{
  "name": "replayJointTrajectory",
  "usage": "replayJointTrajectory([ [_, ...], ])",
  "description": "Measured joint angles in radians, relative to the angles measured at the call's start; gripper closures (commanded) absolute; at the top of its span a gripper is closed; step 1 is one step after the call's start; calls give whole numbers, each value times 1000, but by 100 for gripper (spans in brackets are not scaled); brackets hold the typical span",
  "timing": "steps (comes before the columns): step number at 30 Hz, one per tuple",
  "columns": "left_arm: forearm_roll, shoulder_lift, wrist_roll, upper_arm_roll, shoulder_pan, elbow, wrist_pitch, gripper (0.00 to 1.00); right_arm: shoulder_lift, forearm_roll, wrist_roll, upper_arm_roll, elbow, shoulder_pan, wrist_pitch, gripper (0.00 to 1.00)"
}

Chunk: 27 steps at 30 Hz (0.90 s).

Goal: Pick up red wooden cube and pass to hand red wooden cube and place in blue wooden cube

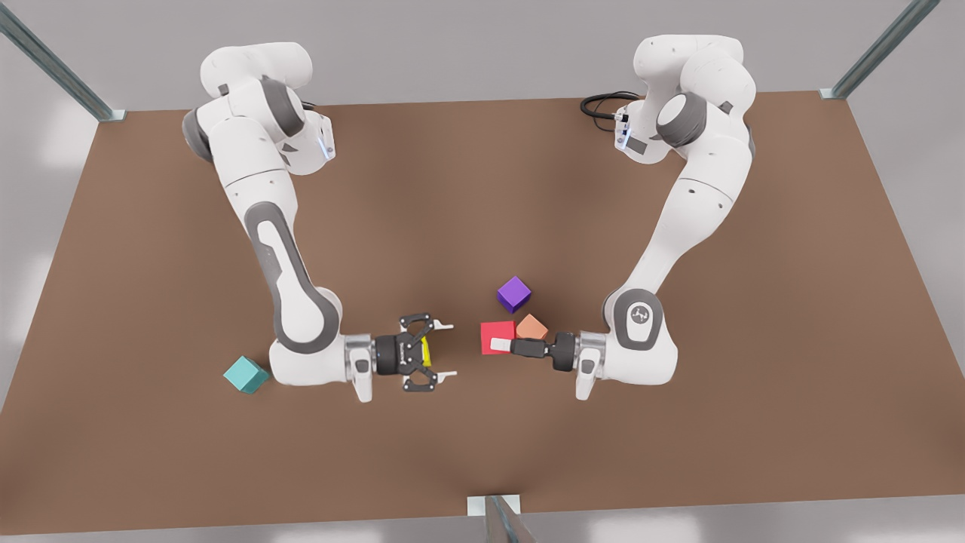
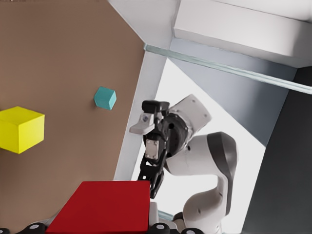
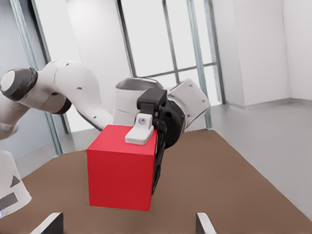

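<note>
The handover looks to be the step in hand. The small bright red wooden cube [image 1: 494, 332] is pinched in the jaws of the left arm [image 1: 678, 219] (the one on the front view's right), held out sideways over the middle of the brown table [image 1: 678, 452], just beside a salmon-orange cube [image 1: 532, 328] and near a purple cube [image 1: 514, 293]. Facing it, the right arm [image 1: 279, 256] is stretched low and level, wrist horizontal, its jaws spread wide and pointing at the red cube across a short gap. A yellow cube [image 2: 19, 129] lies on the table beneath that wrist. Next, I'd say, the right arm must close the gap, clamp the cube's free faces, and only then should the left let go. The small teal wooden cube [image 1: 246, 375] sits at the far left, beside the right arm's elbow.
</note>
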Motion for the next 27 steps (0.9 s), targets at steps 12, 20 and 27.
replayJointTrajectory([
  [12,3,0,88,2,0,-2,3,34,0,62,-81,0,-9,66,33,0],
  [20,1,0,125,1,1,-3,4,34,0,80,-111,0,-3,84,59,0],
  [27,-1,4,147,0,-22,-2,31,34,2,91,-128,1,3,114,92,0],
])
